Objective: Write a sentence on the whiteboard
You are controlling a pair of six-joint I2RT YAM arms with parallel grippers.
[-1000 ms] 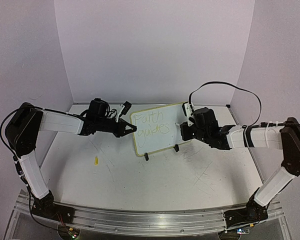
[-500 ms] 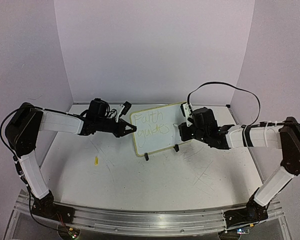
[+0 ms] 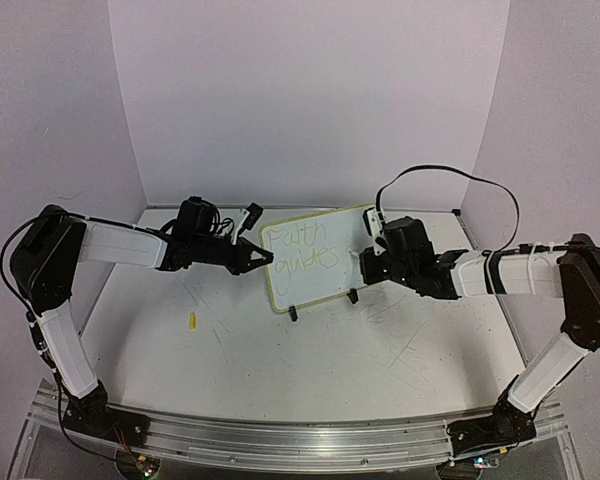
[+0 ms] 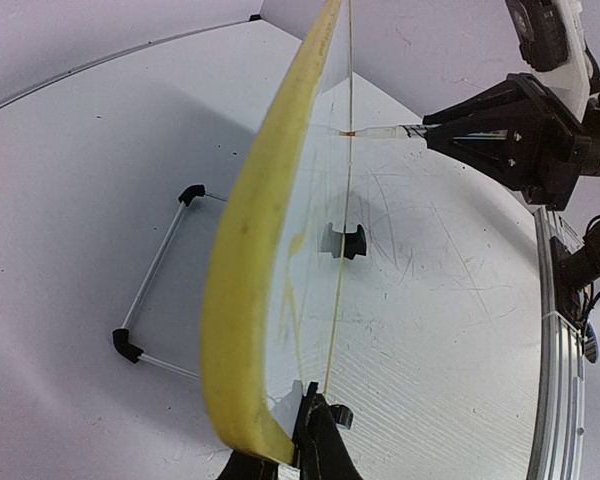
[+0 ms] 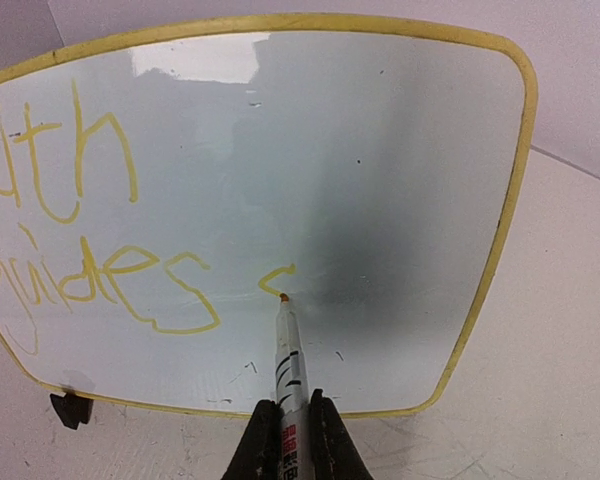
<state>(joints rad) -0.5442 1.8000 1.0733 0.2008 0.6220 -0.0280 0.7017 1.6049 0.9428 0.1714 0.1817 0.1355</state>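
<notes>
Right gripper (image 5: 291, 428), clamped on a marker (image 5: 284, 345), touches its tip to the whiteboard (image 5: 310, 150); left gripper (image 4: 280, 455) pinches the whiteboard's left edge.

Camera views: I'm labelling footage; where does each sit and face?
Top external: high behind the robot, looking down on left arm, right arm and the small yellow-rimmed white whiteboard.
Left wrist: edge-on along the whiteboard; left fingers clamp its rim.
Right wrist: facing the board's written face; right fingers grip a white marker pen.
Shared: both wrist views show the marker tip at the board.
</notes>
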